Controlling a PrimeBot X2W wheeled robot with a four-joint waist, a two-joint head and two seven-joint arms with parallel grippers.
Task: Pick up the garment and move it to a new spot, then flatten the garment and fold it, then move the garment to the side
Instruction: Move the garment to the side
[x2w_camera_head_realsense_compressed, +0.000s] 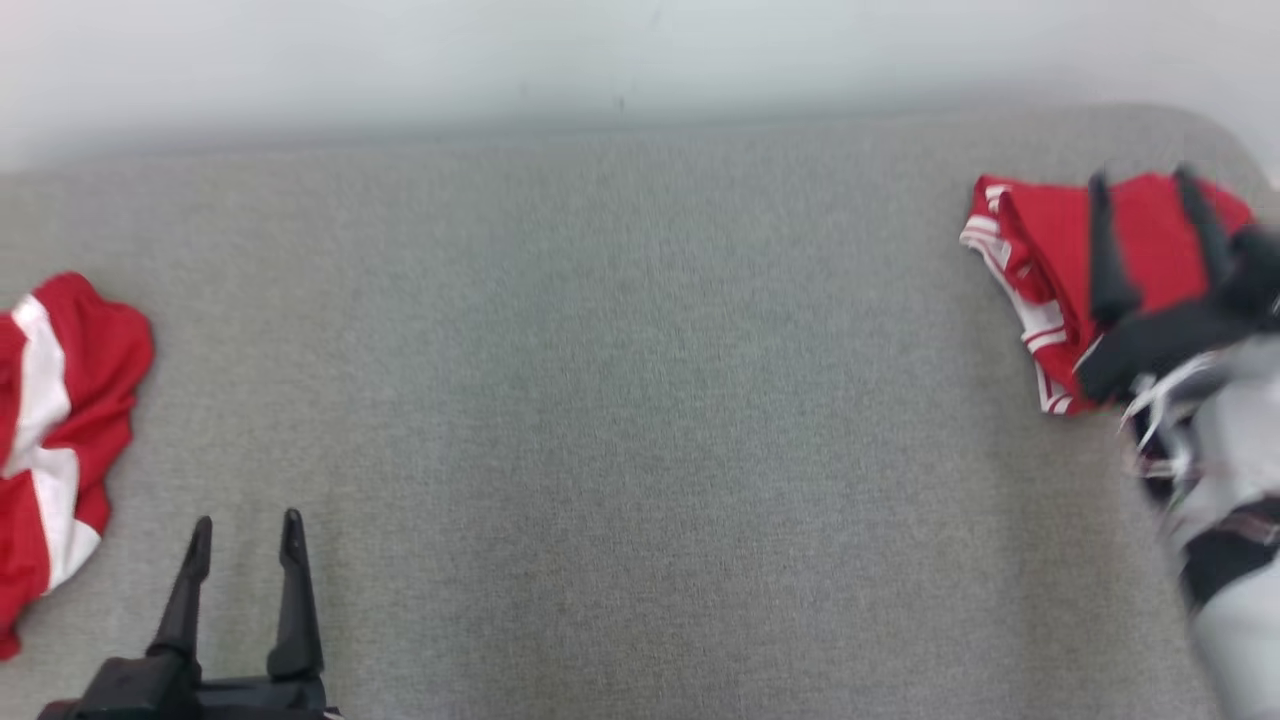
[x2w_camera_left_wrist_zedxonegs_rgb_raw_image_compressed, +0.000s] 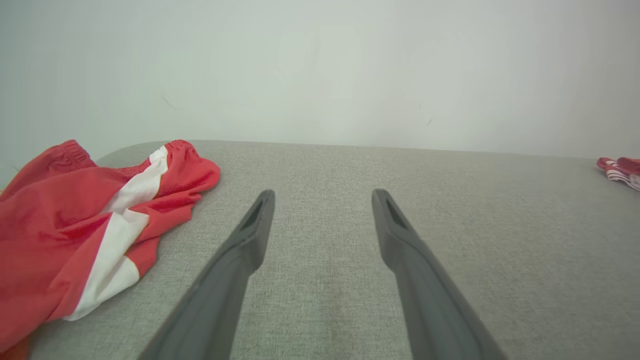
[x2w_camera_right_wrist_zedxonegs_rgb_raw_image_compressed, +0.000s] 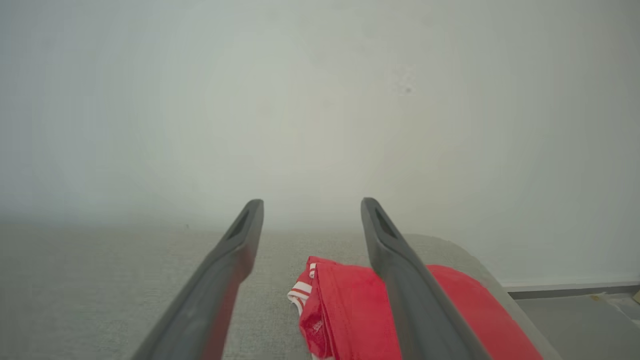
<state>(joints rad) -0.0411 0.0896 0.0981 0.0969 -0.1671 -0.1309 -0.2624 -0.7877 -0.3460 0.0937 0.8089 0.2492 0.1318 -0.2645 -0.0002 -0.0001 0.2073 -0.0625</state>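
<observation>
Folded red garment lies under my right hand, at the table's far right corner. The forearm is blurred. Its fingers are spread and hold nothing; I cannot tell if they touch the cloth. My left hand points forward, spread and empty, with a crumpled red-and-white garment to its left.

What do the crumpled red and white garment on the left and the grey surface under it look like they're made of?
The crumpled red and white garment looks like thin synthetic sportswear knit, maybe polyester: faint sheen, soft folds, gathered waistband. The grey surface looks like matte woven upholstery fabric: fine flecked weave shows.
</observation>
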